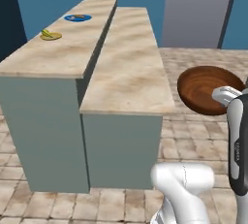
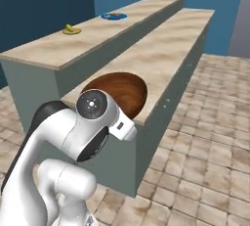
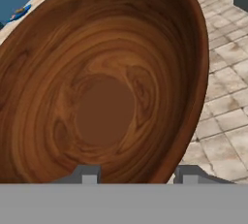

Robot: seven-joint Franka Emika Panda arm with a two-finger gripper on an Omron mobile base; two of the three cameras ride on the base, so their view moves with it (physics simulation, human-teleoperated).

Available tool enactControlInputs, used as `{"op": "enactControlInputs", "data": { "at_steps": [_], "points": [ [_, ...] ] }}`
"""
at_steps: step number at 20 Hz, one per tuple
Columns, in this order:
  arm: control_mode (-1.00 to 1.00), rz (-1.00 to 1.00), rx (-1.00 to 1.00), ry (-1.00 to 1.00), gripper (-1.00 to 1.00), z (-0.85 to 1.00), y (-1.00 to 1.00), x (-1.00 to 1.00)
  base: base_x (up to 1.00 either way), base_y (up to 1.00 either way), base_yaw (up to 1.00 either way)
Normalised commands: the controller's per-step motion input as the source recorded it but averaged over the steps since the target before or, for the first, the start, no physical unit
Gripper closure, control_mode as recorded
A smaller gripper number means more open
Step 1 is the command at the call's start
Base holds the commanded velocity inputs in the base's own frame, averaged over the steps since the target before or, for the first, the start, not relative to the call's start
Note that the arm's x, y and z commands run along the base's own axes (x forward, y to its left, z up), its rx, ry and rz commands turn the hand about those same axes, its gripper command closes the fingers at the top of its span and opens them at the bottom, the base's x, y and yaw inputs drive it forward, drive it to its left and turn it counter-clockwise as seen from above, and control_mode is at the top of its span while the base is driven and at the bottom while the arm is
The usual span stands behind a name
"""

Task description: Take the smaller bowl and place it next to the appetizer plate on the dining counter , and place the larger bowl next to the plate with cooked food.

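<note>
My gripper (image 3: 138,175) is shut on the rim of the larger bowl (image 3: 104,87), a glossy reddish-brown wooden bowl. One fingertip (image 3: 89,174) is inside the bowl and the other outside the rim. The larger bowl (image 1: 206,89) hangs tilted in the air to the right of the lower counter, with the hand (image 1: 226,95) at its near edge. On the higher dining counter (image 1: 63,53) sit the yellow appetizer plate (image 1: 51,36) and, farther back, the blue plate with cooked food (image 1: 78,18). Both plates lie far to the left of the bowl. The smaller bowl is out of view.
A lower beige counter (image 1: 128,72) runs alongside the dining counter, between it and the bowl. From the right side, the bowl (image 2: 122,93) overlaps this lower counter's (image 2: 161,49) near end. Tiled floor (image 1: 193,136) lies to the right. A grey column (image 1: 196,9) stands at the back.
</note>
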Motion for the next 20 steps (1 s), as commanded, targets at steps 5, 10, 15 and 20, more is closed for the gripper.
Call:
{"op": "enactControlInputs", "data": {
  "at_steps": [5, 10, 15, 20],
  "points": [
    [1.00, 0.00, 0.00, 0.00, 1.00, 0.00, 0.00, 0.00, 0.24, 1.00, 0.00],
    [1.00, 0.00, 0.00, 0.00, 1.00, 0.00, 0.00, 0.00, 0.35, 1.00, 0.00],
    [1.00, 0.00, 0.00, 0.00, 1.00, 0.00, 0.00, 0.00, 0.40, 1.00, 0.00],
    [1.00, 0.00, 0.00, 0.00, 1.00, 0.00, 0.00, 0.00, 0.44, 1.00, 0.00]
  ]
}}
